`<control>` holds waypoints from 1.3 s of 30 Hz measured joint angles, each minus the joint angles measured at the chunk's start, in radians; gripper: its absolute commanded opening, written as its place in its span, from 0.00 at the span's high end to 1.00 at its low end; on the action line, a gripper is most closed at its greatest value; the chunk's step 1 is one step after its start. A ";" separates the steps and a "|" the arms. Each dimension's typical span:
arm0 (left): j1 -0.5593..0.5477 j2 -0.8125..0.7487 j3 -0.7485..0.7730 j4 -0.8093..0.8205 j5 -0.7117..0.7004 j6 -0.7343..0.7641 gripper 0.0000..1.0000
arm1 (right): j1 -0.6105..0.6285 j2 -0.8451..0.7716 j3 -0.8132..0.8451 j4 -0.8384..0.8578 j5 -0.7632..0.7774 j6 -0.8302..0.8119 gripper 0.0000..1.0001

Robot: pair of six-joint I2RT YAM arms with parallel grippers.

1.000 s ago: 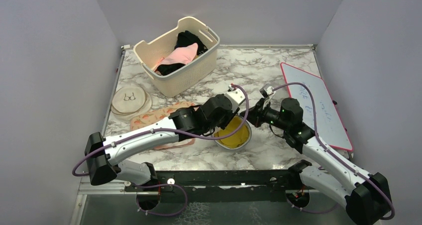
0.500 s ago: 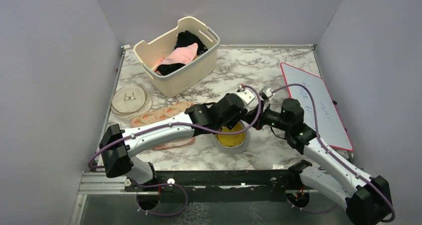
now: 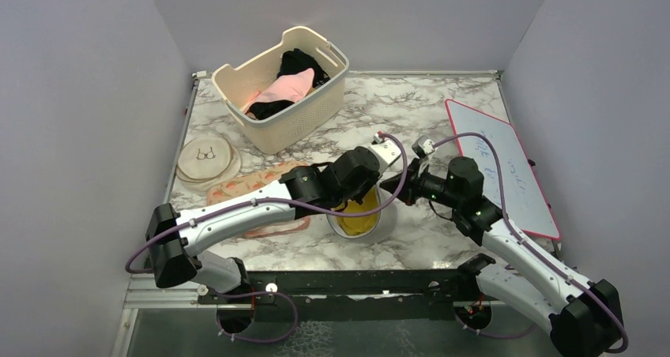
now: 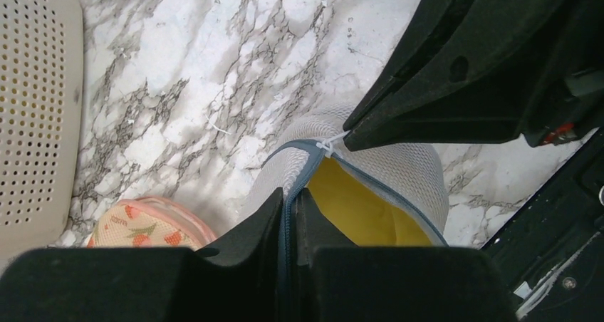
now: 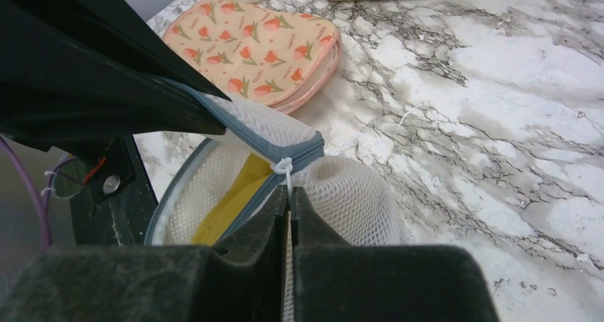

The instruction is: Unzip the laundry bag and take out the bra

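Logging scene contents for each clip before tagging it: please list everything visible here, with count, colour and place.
laundry bag: one, white mesh with blue-grey zip rim, partly unzipped, near centre of the table
yellow fabric: one piece, inside the laundry bag
pouch: one, peach patterned, flat, left of the bag
disc: one, cream with a bra drawing, left table edge
basket: one, cream, perforated, far left
pink garment: one, in the basket
black garment: one, in the basket
whiteboard: one, white with red edge, right side
table: one, grey-veined white marble
left gripper: black fingers shut on the bag's zip rim
right gripper: black fingers shut on the white zip pull
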 measured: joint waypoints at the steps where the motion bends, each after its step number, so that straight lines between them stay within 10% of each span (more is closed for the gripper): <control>1: 0.000 -0.016 0.000 -0.001 0.000 0.001 1.00 | 0.000 0.004 0.000 0.010 0.002 0.002 0.99; 19: 0.000 -0.180 -0.037 0.000 0.062 0.084 1.00 | 0.000 0.134 0.053 0.051 -0.048 -0.015 0.99; 31: 0.000 -0.133 -0.086 0.013 -0.047 0.069 0.55 | 0.000 0.070 0.049 0.032 -0.075 -0.018 0.99; 39: 0.000 -0.050 -0.076 0.012 -0.045 0.066 0.59 | -0.006 0.069 0.043 0.014 -0.095 -0.018 0.99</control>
